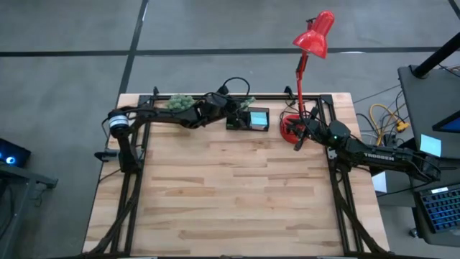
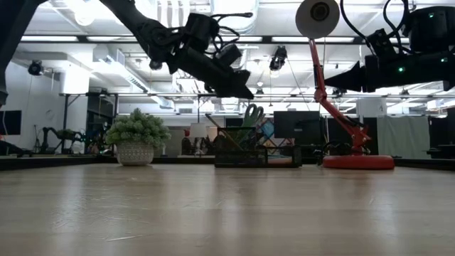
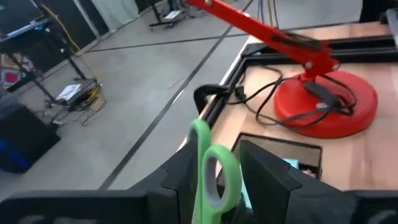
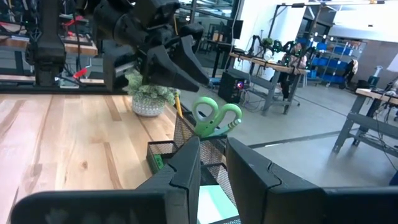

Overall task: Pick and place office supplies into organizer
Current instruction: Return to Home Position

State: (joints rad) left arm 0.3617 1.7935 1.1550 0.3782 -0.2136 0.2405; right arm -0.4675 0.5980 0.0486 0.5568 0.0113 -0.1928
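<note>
The black mesh organizer (image 1: 248,119) stands near the table's far edge, between a potted plant and a red lamp. The green-handled scissors (image 2: 250,114) stand in it with their handles up, and a yellow pencil (image 4: 178,104) leans beside them. A light-blue sticky note (image 1: 257,117) lies in one compartment. My left gripper (image 2: 238,89) hovers open just above the scissors' handles (image 3: 211,168), clear of them in the low view. My right gripper (image 4: 213,155) is open and empty. It hangs in the air by the lamp's base, pointing toward the organizer.
The red desk lamp's round base (image 1: 291,126) and its black cord (image 3: 261,102) sit just right of the organizer, under my right arm. The small potted plant (image 1: 180,103) stands to its left, under my left arm. Bare wooden tabletop (image 1: 237,194) stretches toward the near edge.
</note>
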